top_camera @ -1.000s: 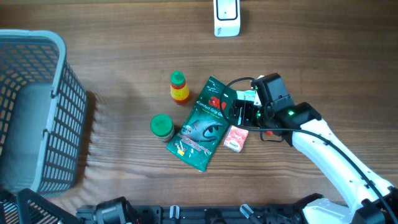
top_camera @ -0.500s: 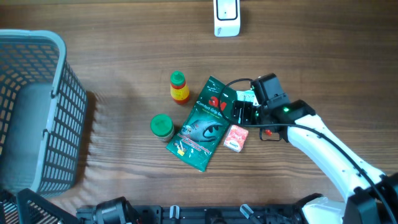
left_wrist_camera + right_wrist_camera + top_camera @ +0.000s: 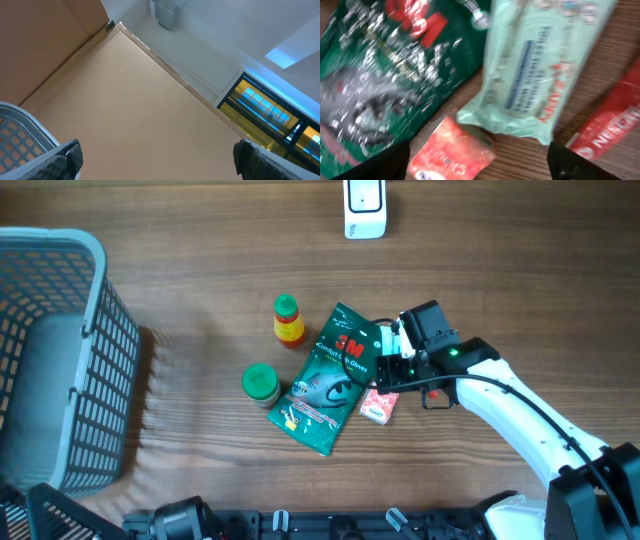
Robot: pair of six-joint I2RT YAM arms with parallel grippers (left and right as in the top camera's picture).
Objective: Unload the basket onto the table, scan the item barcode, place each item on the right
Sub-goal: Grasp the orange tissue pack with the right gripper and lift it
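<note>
Right wrist view: right fingers [image 3: 375, 162] spread wide astride the small pink-red packet.
It lies on the bench [image 3: 620, 45] against the edge of the green pouch [image 3: 395, 75]; left fingers [image 3: 65, 160], empty, also stand wide.

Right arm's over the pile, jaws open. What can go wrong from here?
1. The right gripper straddles the small pink-red packet, which lies against the green bag and the pale green packet; closing may pinch a neighbour too.
2. The packet looks soft; a grip could crumple it and make scanning harder.
3. The right wrist view is blurred, so the aim may be off.
</note>
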